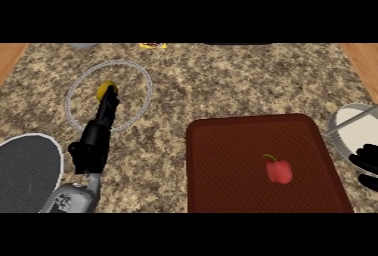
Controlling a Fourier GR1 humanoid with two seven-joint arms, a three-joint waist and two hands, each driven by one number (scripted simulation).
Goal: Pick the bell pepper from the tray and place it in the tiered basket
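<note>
Okay, head view only. Red bell pepper (278,170) is lying on the dark red tray (221,150), right of the tray's middle, stem pointing up-left in the view. Nothing is touching it.

Tray is sitting on the speckled granite desk (221,85), lower right of centre.

Right hand (366,162) is showing only at the right edge, just beyond the tray's right rim; black fingers are poking in, partly cut off. Can't tell whether they're released or clenched. It's well apart from the pepper and isn't grasping it.

White round thing (354,131) with a grey rod across it is sitting at the right edge, just above that hand; possibly part of the tiered basket, can't confirm, mostly out of frame.

Left hand (108,102) is stretching up the left side, forearm coming in from the lower-left, fingers running straight and narrow, so released, not grasping anything. Its tip is lying inside a thin wire ring (148,80) on the desk, overlapping a small yellow thing (104,88) there; can't tell if it's touching it.

Dark grey plate (26,172) with a white rim is sitting at lower left, just beside the left forearm.

Small yellow-and-dark item (152,45) is showing at the desk's far edge, too small to identify.
</note>
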